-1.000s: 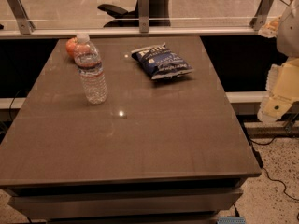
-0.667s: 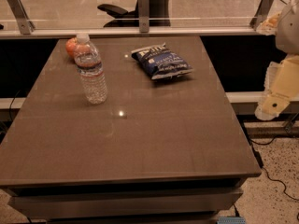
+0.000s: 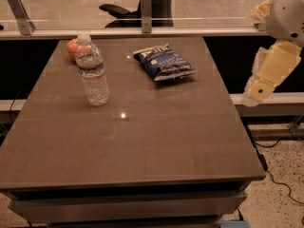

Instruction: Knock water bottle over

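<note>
The robot's cream-coloured gripper (image 3: 266, 77) hangs in the air off the right edge of a brown, square-topped table (image 3: 142, 146), angled downward and to the left below the rounded white housing of the arm (image 3: 289, 13); whether it is spread wide or drawn narrow cannot be told from this view, and it holds nothing that can be seen. It is clear of the tabletop and touches none of the objects there. Nearest to it, toward the far middle of the table, a crumpled dark-blue chip bag with white lettering (image 3: 165, 63) lies flat. Well apart from the gripper, on the far left part of the table, the small clear ribbed plastic water bottle with a white cap and a thin red-and-dark label band (image 3: 91, 72) stands upright, not yet knocked over. Just behind the bottle, near the far left corner, a round orange fruit (image 3: 72, 46) sits partly hidden by the bottle's shoulder and cap. A small bright spot of reflected light (image 3: 123, 115) shows on the tabletop in front of the bottle. Beyond the table runs a glass partition held by grey metal posts (image 3: 146, 8), with a dark office chair (image 3: 114, 9) visible through it. A speckled floor (image 3: 280, 198) with a thin black cable (image 3: 278, 180) lies to the lower right of the table.
</note>
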Robot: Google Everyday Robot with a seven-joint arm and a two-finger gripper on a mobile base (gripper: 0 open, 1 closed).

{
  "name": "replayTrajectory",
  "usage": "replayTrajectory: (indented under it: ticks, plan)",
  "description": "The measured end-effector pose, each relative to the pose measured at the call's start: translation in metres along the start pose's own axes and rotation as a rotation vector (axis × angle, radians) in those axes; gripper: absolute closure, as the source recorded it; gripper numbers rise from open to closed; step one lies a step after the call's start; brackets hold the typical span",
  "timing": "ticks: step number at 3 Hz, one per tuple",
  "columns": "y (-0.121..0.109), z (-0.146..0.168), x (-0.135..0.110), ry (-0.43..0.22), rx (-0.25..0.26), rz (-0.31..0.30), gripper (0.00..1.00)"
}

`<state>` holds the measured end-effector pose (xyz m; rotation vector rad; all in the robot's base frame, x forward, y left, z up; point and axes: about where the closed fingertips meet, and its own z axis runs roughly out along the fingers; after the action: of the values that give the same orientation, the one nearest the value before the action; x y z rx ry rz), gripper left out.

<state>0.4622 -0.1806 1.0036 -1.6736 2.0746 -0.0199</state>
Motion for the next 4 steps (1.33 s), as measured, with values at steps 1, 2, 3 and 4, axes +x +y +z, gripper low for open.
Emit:
replayTrajectory:
  ticks: [1, 2, 3, 4]
  plan:
    - [-0.007, 0.009, -0.027, -0.066, -0.001, 0.007, 0.0]
    - [-0.011, 0.018, -0.057, -0.114, 0.007, 0.026, 0.0]
    - [-0.013, 0.028, -0.081, -0.151, 0.014, 0.063, 0.0]
    - [-0.013, 0.038, -0.103, -0.177, 0.018, 0.091, 0.0]
